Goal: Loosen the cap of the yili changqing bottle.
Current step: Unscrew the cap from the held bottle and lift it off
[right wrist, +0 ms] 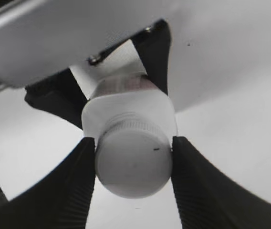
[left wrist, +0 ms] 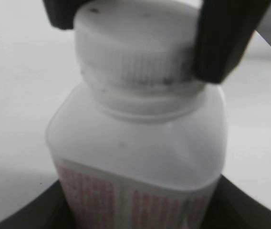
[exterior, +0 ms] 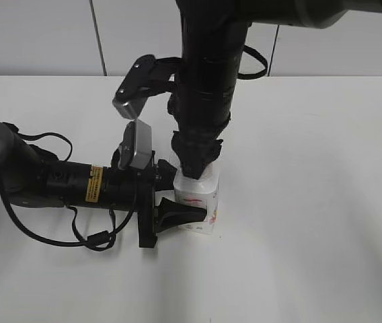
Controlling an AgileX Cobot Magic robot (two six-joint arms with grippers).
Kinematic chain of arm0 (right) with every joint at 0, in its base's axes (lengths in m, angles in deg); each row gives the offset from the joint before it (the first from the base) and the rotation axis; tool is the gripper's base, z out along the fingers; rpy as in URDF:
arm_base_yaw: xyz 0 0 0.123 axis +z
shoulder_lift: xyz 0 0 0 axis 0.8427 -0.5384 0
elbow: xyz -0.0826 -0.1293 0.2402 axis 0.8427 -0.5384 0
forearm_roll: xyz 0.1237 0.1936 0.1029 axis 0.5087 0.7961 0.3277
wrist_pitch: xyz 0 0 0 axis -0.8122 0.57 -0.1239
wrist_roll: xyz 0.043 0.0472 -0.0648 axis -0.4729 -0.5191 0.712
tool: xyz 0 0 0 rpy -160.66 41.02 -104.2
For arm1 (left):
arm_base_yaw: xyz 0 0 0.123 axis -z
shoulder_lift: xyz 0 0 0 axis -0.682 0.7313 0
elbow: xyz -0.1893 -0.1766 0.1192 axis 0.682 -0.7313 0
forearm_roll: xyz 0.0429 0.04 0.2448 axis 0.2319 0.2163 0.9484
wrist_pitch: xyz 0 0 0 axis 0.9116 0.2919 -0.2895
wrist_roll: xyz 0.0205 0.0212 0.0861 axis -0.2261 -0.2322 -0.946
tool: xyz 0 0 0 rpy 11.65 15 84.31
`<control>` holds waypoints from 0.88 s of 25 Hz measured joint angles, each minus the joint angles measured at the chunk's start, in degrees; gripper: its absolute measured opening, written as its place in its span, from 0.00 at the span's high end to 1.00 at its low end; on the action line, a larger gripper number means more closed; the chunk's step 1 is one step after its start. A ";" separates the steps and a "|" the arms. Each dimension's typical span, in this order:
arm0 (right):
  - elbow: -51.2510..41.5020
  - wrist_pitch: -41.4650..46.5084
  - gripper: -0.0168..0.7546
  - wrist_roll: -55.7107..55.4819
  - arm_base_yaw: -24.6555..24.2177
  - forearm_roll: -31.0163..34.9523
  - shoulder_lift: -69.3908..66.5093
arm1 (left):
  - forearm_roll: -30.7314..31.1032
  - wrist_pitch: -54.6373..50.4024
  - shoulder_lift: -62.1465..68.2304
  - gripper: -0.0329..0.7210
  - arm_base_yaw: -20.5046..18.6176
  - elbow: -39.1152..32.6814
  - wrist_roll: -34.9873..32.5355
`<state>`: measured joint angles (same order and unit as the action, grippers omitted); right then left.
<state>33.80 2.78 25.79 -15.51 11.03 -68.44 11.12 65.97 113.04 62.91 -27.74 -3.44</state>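
Note:
The yili changqing bottle [exterior: 201, 202] stands upright on the white table, a small white squarish bottle with a red printed label [left wrist: 126, 200]. My left gripper [exterior: 183, 194] comes in from the left and is part open around the bottle's body, one black finger on each side [right wrist: 59, 102]. The right gripper [right wrist: 133, 160] hangs straight down over the bottle. Its two ribbed fingers [right wrist: 73, 186] press on opposite sides of the white ribbed cap [right wrist: 133, 164], so it is shut on the cap. In the left wrist view the cap [left wrist: 135, 52] sits screwed on the neck between those fingers [left wrist: 226, 43].
The white table [exterior: 312, 235] spreads out around the bottle. The left arm and its cables [exterior: 43, 185] lie low across the left side. A grey wall [exterior: 36, 33] rises at the table's far edge.

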 joint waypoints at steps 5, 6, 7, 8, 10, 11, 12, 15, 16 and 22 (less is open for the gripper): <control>0.17 -0.18 0.48 24.25 0.00 -0.02 0.04 | -0.10 -0.06 0.00 0.43 0.00 0.00 0.05; 0.17 -0.41 0.48 26.41 0.00 -0.02 0.10 | -0.10 -0.06 0.00 0.43 0.00 0.00 0.05; 0.17 -0.63 0.48 27.54 0.00 -0.02 0.10 | -0.10 -0.06 0.00 0.43 0.00 0.00 0.18; 0.17 -0.86 0.48 28.36 0.00 -0.02 0.10 | -0.17 -0.11 0.00 0.43 -0.05 0.00 0.24; 0.17 -1.17 0.48 29.01 0.00 -0.02 0.10 | -0.35 -0.11 0.00 0.43 -0.09 0.00 0.41; 0.17 -1.24 0.48 29.26 0.00 -0.02 0.10 | -0.35 -0.15 0.00 0.43 -0.09 0.00 0.40; 0.17 -1.24 0.48 29.39 0.00 -0.02 0.10 | -0.37 -0.15 0.00 0.43 -0.09 0.00 0.40; 0.17 -1.24 0.48 29.55 0.00 -0.02 0.10 | -0.42 -0.18 0.00 0.43 -0.09 0.00 0.40; 0.17 -1.15 0.48 29.52 0.00 -0.02 0.10 | -0.42 -0.18 0.00 0.43 -0.09 0.00 0.40; 0.17 -0.44 0.42 27.30 0.00 -0.18 0.10 | -0.36 -0.11 0.00 0.43 -0.09 0.00 0.27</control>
<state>33.98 2.34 53.09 -15.51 10.85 -68.33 10.76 65.86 113.04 62.81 -27.74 -3.17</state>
